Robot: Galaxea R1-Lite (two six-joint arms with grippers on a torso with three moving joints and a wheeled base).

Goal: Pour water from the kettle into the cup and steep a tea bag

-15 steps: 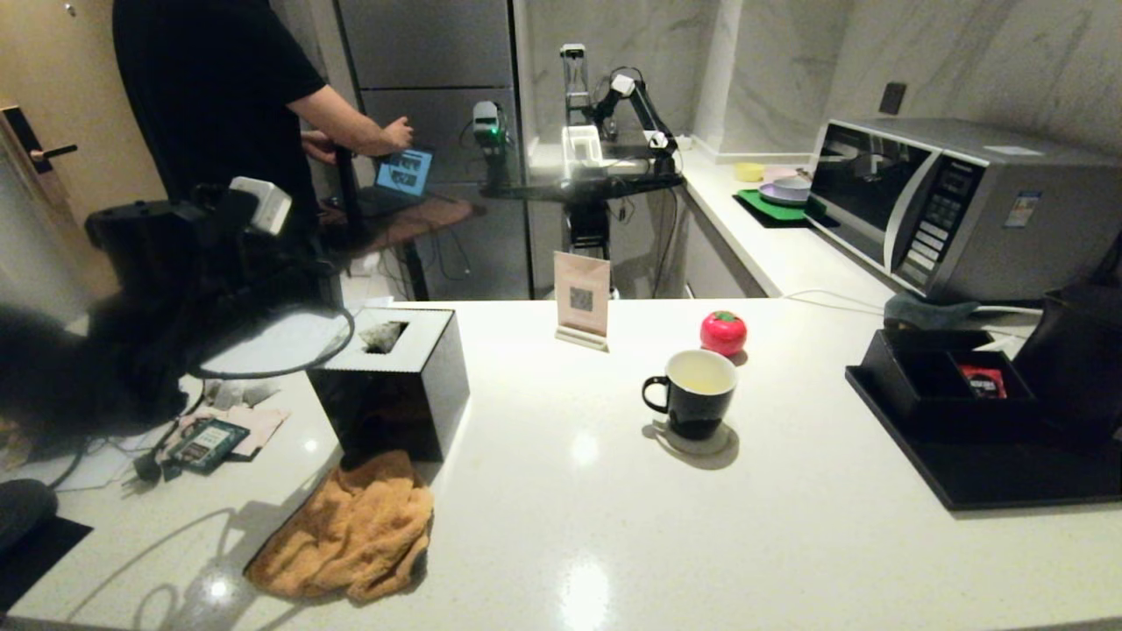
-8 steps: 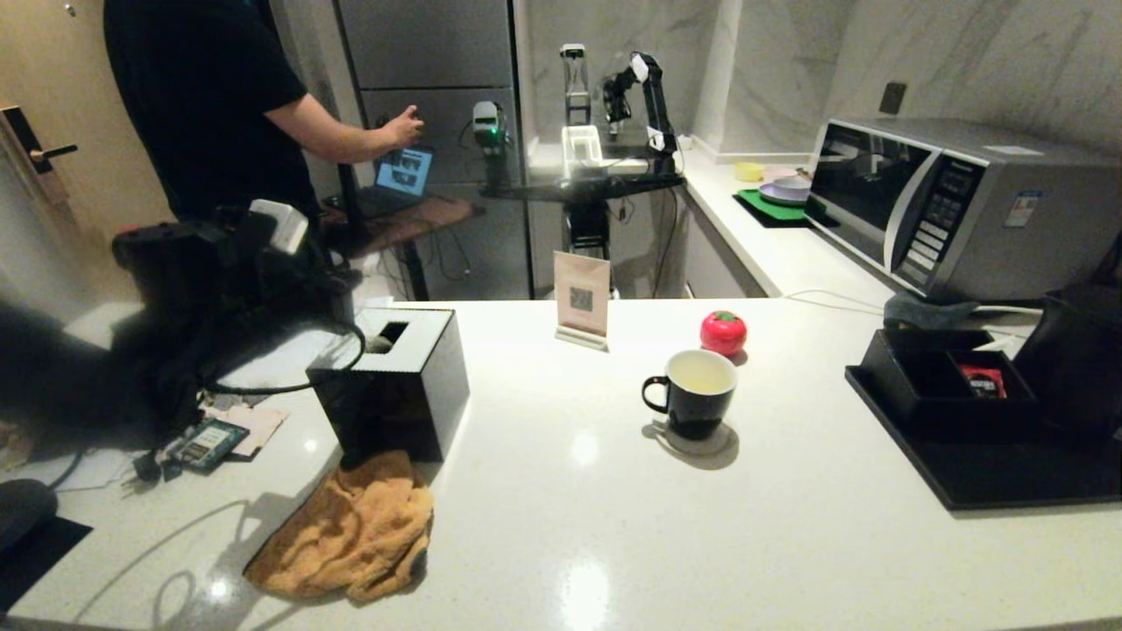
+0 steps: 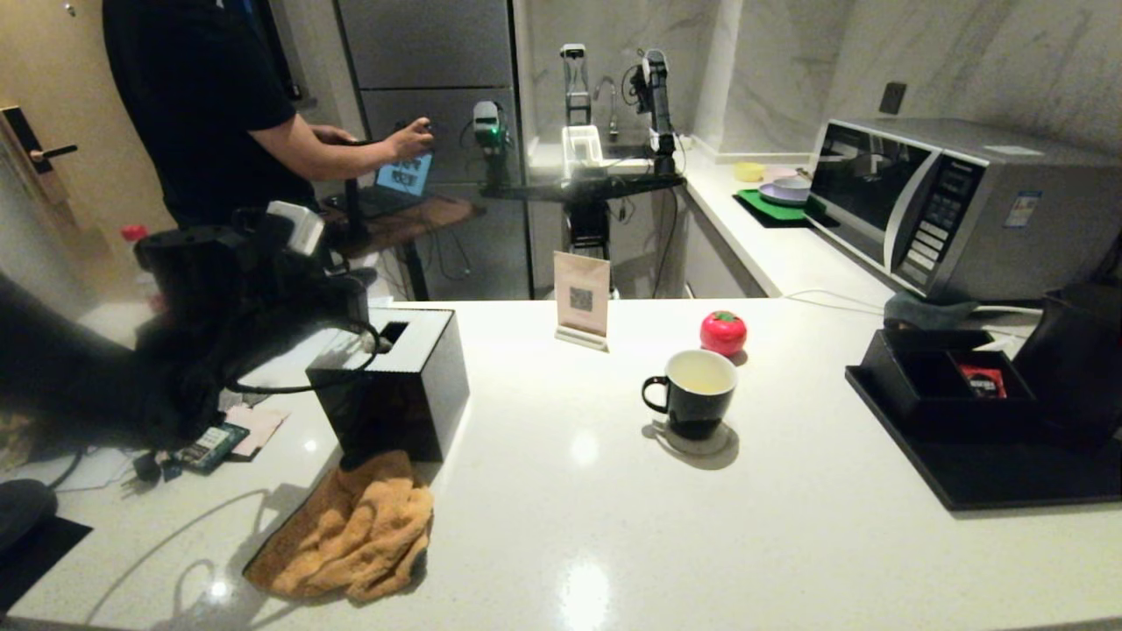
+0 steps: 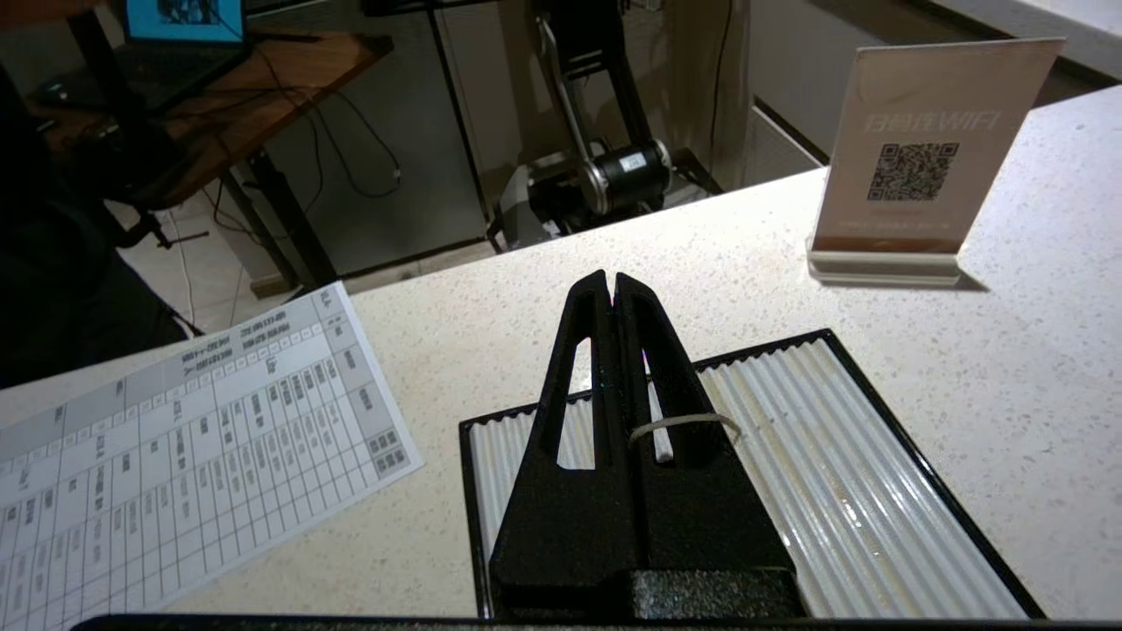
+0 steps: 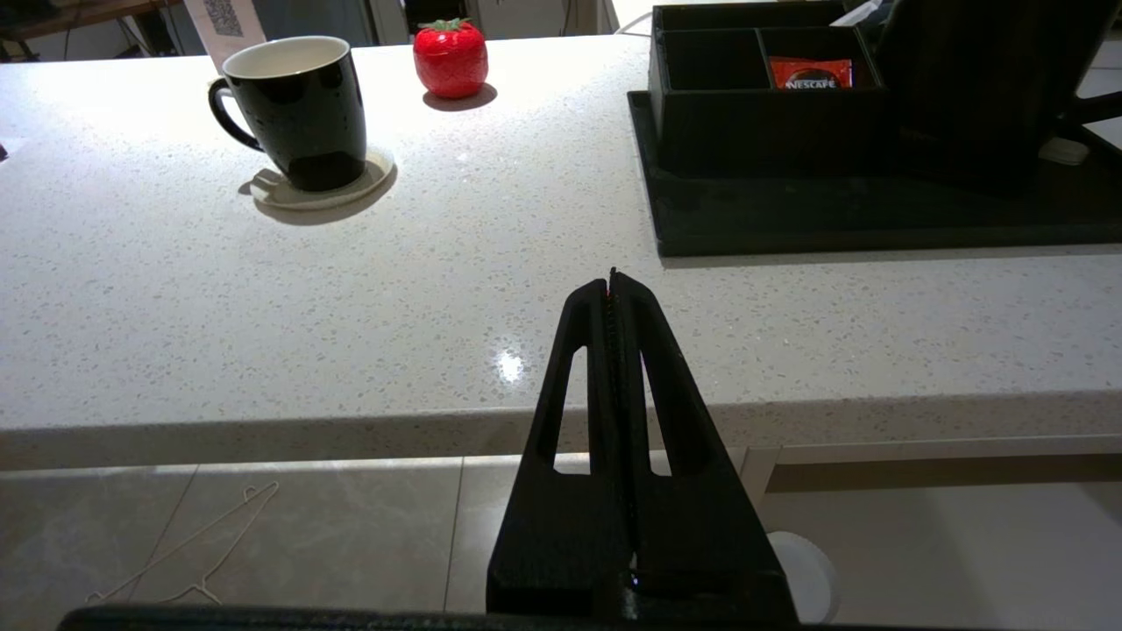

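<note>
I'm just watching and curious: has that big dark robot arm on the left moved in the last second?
Yes. The left arm has swung rightward and down, closing in on the fixed black box and now overlapping its top corner.

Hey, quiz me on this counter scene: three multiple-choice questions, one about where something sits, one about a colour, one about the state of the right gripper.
1. Where does the red tomato-shaped ornament stand on the counter?
A. In front of the cup, nearer the robot
B. Just beyond the cup, apart from it
C. Inside the cup

2. What colour is the cup's inside?
A. White
B. Red
C. Blue

3. How are the right gripper fingers?
A. Spread wide
B. Shut, with nothing between them
C. Shut on the cup's handle

Answers: 1 B, since the head view shows the ornament behind the cup on the far side. 2 A, since the rim and inner wall show white against the black outside. 3 B, since the right wrist view shows the fingers pressed together short of the counter's edge.
</note>
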